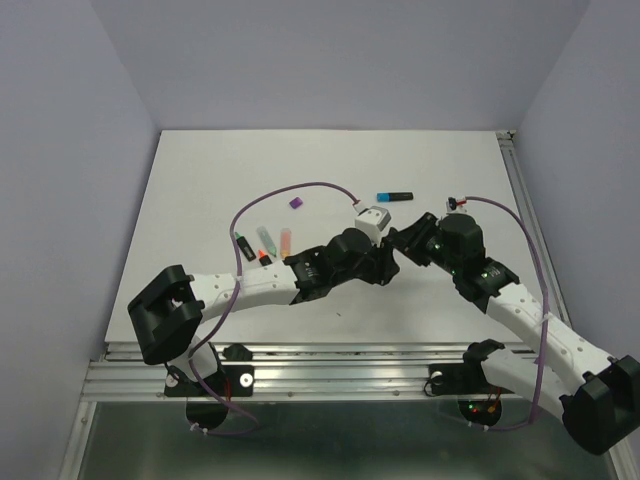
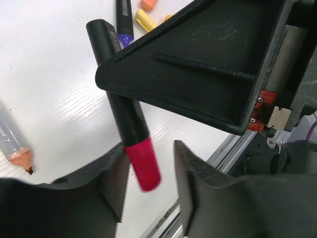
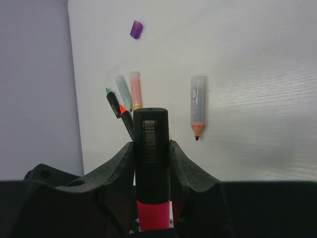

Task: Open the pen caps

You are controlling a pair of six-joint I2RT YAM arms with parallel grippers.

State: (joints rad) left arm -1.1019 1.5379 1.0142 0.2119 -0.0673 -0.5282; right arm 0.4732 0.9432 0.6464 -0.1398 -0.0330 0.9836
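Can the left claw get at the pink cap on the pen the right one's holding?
Probably yes: the pink cap sits unobstructed between the open fingers of the left claw, and the right claw clamps the black pen body.

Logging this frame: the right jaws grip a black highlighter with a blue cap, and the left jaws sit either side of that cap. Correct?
No: the cap on the black highlighter is pink, not blue; the left wrist view shows it. The rest holds.

far tabletop (image 1: 300,160) open, purple cap (image 1: 295,202), highlighters (image 1: 264,238) mid-left
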